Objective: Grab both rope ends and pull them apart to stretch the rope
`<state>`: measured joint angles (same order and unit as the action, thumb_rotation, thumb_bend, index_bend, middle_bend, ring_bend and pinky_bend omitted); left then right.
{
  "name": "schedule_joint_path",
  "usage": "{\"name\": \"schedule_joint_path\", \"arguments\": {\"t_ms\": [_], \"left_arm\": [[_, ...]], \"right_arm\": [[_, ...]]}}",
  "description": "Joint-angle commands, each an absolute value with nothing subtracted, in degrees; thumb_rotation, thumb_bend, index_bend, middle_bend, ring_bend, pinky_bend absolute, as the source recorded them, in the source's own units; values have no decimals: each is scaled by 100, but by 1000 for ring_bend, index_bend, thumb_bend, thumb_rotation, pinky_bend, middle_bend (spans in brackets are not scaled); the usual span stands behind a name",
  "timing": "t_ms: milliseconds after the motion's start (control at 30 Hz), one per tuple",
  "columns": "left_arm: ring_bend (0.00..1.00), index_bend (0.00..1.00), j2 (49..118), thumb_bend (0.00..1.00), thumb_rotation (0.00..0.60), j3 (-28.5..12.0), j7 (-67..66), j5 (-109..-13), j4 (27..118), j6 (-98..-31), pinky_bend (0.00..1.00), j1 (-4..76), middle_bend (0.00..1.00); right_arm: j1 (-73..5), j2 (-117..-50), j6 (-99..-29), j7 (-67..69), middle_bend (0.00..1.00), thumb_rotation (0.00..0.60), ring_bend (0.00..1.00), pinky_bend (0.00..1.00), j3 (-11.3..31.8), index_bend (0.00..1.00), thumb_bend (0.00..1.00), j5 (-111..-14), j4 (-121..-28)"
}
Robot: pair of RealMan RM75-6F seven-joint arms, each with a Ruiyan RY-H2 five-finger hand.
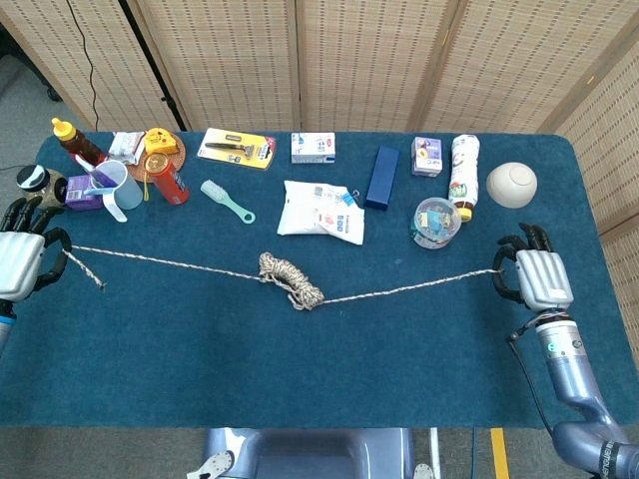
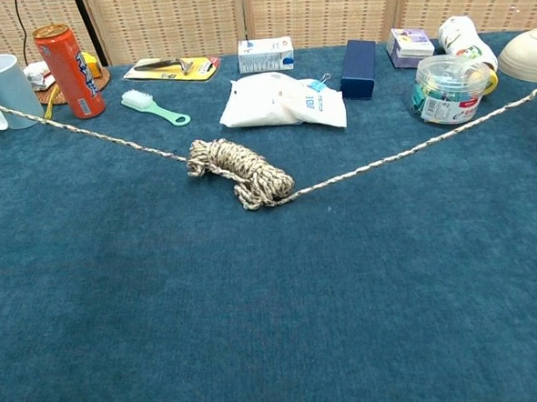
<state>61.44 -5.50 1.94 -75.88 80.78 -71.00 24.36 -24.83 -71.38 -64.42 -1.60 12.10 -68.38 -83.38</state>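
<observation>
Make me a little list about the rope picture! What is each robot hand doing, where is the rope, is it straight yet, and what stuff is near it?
left hand: holds one rope end at the table's left edge, short tail hanging past it
right hand: holds the other end near the right edge
rope: runs across the blue table between both hands
bundle: tangled coil in the middle, not undone
straight yet: no, the bundle remains
nearby: white pouch behind the bundle, clear jar near the right stretch, green brush
</observation>
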Motion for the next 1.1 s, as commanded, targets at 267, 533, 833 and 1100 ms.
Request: {"name": "schedule_joint_path", "arguments": {"t_ms": [267, 533, 833, 1100], "left_arm": [[34, 711, 5998, 478, 600, -679, 246, -7361, 7881, -7040, 0, 2291, 209], [34, 711, 5989, 477, 600, -763, 232, -7434, 8007, -7006, 0, 2324, 209], [34, 711, 6188, 477, 600, -801, 79, -7875, 8439, -6857, 0, 2645, 209], [34, 711, 6535, 478, 600, -804, -172, -8230, 8779, -6646, 0, 3007, 209]], "right_arm": [[-2364, -6910, -6483, -120, 292, 600, 45, 0, 1269, 639, 560, -6682, -8166], [-2339, -6768, -6562, 57, 292, 600, 45, 0, 1305, 639, 561, -6854, -8358], [-2518, -6733, -6522, 308, 291, 600, 46, 0, 1300, 635, 561, -7337, -9019], [-2820, -6775, -6376, 397, 286, 600, 46, 0, 1410, 627, 560, -7569, -9568]]}}
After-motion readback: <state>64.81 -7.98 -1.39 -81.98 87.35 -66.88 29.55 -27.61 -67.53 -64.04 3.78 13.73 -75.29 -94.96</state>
